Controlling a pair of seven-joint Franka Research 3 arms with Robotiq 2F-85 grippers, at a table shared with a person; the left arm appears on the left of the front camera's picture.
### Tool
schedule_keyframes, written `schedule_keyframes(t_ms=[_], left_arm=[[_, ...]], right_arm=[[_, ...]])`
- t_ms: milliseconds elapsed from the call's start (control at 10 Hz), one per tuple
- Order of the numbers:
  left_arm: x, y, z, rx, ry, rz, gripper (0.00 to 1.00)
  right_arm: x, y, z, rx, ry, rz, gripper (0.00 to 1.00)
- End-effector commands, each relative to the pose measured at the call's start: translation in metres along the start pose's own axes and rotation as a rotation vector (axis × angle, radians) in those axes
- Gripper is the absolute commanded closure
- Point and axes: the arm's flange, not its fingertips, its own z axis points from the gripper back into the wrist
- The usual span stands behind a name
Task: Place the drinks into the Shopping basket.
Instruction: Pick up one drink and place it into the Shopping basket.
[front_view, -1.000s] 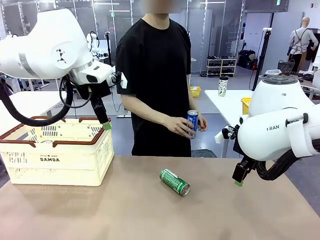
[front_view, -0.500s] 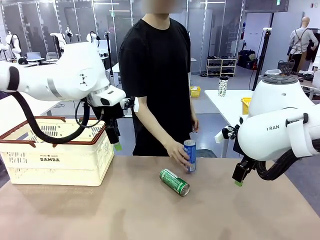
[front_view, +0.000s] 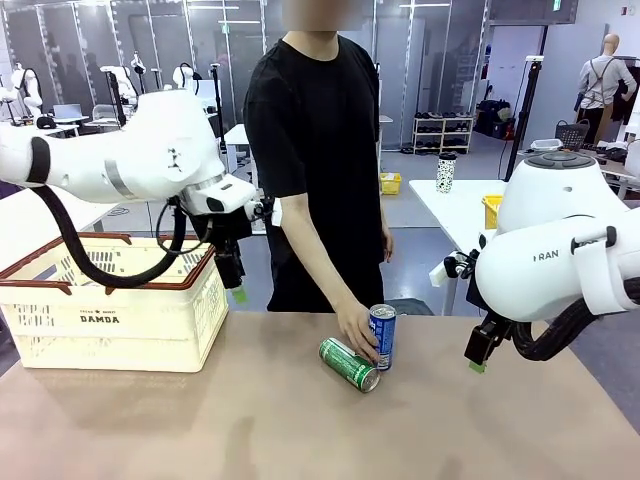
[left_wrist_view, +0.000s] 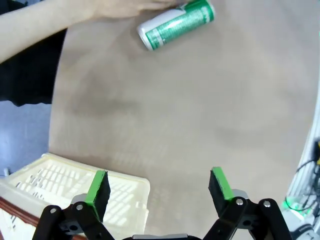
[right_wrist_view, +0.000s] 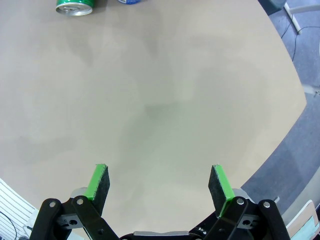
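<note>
We judge the task barely begun: both drinks in sight lie outside the Shopping basket (front_view: 120, 335), which stands at the table's (front_view: 300, 430) left edge with its floor hidden from us. We count two cans. One green can (front_view: 349, 363) lies on its side near the table's middle, and one blue can (front_view: 382, 337) stands upright just beside it toward the far edge, the person's hand (front_view: 355, 327) on it. There is one basket and two grippers. The left gripper (left_wrist_view: 160, 185) hangs by the basket's right wall, jaws apart and empty. The right gripper (right_wrist_view: 160, 182) hovers near the table's right edge, jaws likewise apart, holding nothing. Both cans are yet to go in.
</note>
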Motion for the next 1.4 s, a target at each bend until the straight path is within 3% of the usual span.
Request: schedule_keyframes(t_ms=[0,400,600,1000,1300], left_arm=[[-0.033,-0.021,0.031,-0.03,-0.016,-0.034,0.0],[-0.101,-0.064,0.051,-0.035,0.054,0.005,0.0],[-0.121,-0.068,0.044,-0.048,0.035,0.047,0.0],[-0.129,-0.061,0.045,-0.035,0.019,0.086,0.0],[-0.113,-0.047,0.047,-0.033,0.027,0.062,0.0]], right_arm=[[0.0,0.0,0.001,-0.001,-0.001,-0.001,0.0],[0.0,0.0,0.001,-0.001,-0.001,-0.001,0.0],[0.0,0.0,0.001,-0.001,-0.001,-0.001,0.0],[0.0,0.0,0.001,-0.001,-0.001,-0.001,0.0],[-0.006,-0.005,-0.002,0.017,-0.005,0.007,0.0]])
